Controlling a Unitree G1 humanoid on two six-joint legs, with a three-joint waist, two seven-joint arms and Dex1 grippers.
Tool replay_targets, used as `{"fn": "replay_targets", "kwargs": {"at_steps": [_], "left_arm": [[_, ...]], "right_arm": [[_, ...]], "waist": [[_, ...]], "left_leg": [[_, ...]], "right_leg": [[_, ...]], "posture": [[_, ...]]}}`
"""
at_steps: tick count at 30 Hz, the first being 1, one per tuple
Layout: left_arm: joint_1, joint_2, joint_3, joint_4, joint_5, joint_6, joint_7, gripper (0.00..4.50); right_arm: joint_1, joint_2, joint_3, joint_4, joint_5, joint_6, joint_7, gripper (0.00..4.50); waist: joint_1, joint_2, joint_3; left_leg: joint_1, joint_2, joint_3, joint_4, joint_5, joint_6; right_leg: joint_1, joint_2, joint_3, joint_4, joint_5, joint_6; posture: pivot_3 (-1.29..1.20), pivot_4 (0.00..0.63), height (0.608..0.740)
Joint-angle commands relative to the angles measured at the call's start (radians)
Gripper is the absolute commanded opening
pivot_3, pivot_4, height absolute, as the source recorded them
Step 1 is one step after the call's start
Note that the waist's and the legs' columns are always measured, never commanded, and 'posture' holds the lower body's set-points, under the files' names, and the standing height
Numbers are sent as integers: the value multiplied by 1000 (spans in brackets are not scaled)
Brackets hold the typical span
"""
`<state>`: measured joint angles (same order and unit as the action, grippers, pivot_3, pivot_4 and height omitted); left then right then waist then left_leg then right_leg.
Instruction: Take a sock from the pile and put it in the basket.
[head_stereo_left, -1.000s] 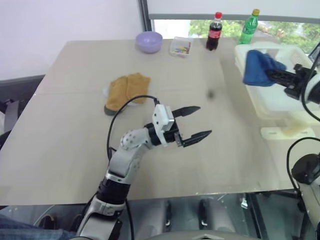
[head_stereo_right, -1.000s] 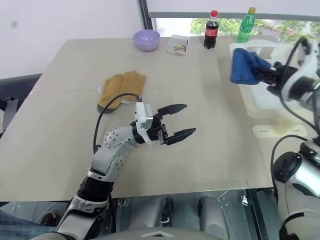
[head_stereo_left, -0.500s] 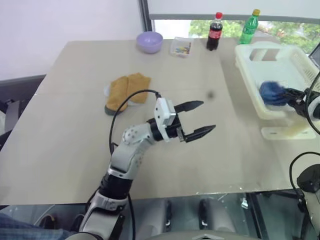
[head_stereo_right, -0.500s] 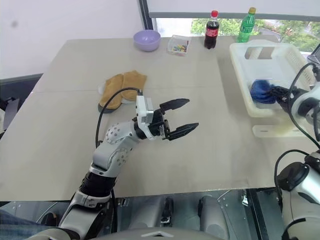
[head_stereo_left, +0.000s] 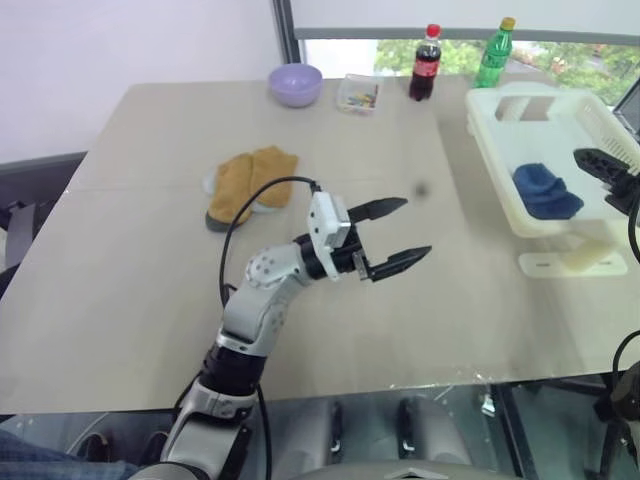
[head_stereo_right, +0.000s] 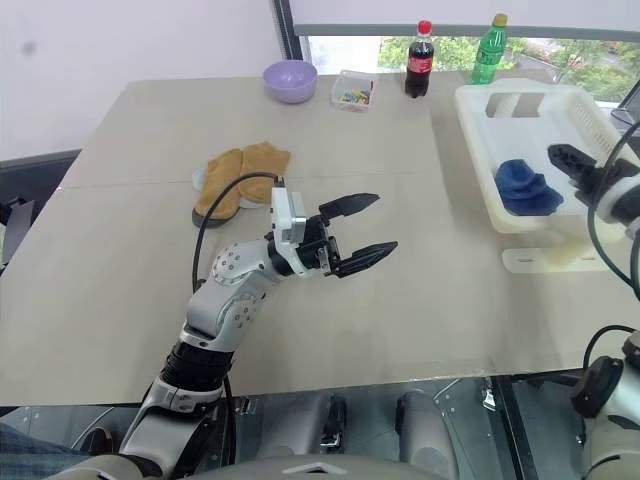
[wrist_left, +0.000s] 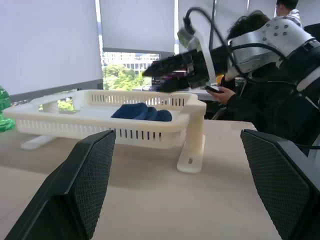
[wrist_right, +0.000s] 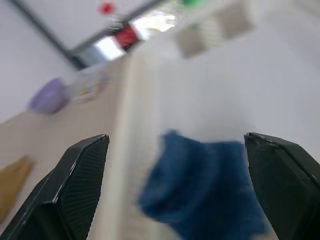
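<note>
Right-eye view, for your count: blue sock (head_stereo_right: 528, 188) inside basket (head_stereo_right: 478, 112) at 3 o'clock, right gripper (head_stereo_right: 572, 165) spread just beside it, left gripper (head_stereo_right: 363, 227) spread mid-table, pile (head_stereo_right: 238, 181) at 10 o'clock.

A deep blue sock (head_stereo_right: 528, 188) lies in the cream-white slatted basket (head_stereo_right: 478, 150), mustard-tan socks (head_stereo_left: 248, 182) top the pile, and the bench (head_stereo_left: 140, 270) is pale beige.

Table (head_stereo_left: 150, 290) centre and near half bare, open passage. Left gripper (head_stereo_left: 398, 235) hovers mid-table, jaws spread. Sock pile (head_stereo_left: 245, 185) at its 10 o'clock. Lilac bowl (head_stereo_left: 297, 84), small box (head_stereo_left: 358, 94), two bottles (head_stereo_left: 425, 62) line far edge. Basket (head_stereo_left: 500, 150) blocks right side; right gripper (head_stereo_right: 572, 165) over it.
</note>
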<state>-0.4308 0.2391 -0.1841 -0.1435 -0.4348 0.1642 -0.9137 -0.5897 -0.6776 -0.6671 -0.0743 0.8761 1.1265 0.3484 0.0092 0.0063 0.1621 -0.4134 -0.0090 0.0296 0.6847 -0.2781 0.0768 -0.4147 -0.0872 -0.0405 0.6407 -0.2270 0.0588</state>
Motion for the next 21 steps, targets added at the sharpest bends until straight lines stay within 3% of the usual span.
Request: {"fn": "replay_targets", "kwargs": {"at_steps": [1, 5, 11, 15, 18, 21], "left_arm": [[-4, 10, 19, -22, -14, -1, -4, 4342], [24, 39, 28, -44, -12, 17, 5, 4342], [160, 125, 74, -114, -8, 61, 34, 4342], [342, 196, 134, -150, -6, 65, 54, 4342], [510, 259, 160, -145, 72, 5, 65, 4342], [645, 283, 207, -200, 46, 14, 74, 4342]], "right_arm": [[71, 36, 70, -194, 66, -101, 147, 4451], [261, 63, 219, -332, 5, -221, 278, 4451], [457, 80, 377, -310, -181, -479, 402, 4451], [584, 59, 448, -213, -298, -682, 551, 4451], [603, 66, 441, -119, -327, -774, 594, 4451], [623, 64, 430, -50, -339, -864, 659, 4451]], "waist": [[2, 0, 0], [7, 0, 0], [3, -3, 0], [3, -3, 0], [0, -2, 0], [4, -3, 0]], "left_leg": [[0, 0, 0, 0, 0, 0], [-1, 1, -2, 0, 0, 0], [0, -2, 0, 2, 1, -1], [1, 1, 0, 2, 1, -2], [2, 1, 1, 2, 0, -1], [3, 2, 2, 2, 0, 0]], "right_leg": [[0, 0, 0, 0, 0, 0], [0, 0, -1, 0, 0, 0], [1, -2, 1, -1, 1, 1], [1, 0, 0, -1, 0, 1], [1, 0, 1, -1, 0, 1], [1, -1, 3, -1, -1, -2]], "posture": [[0, 150, 740], [0, 150, 740], [0, 150, 740], [0, 150, 740], [0, 150, 740], [0, 150, 740]]}}
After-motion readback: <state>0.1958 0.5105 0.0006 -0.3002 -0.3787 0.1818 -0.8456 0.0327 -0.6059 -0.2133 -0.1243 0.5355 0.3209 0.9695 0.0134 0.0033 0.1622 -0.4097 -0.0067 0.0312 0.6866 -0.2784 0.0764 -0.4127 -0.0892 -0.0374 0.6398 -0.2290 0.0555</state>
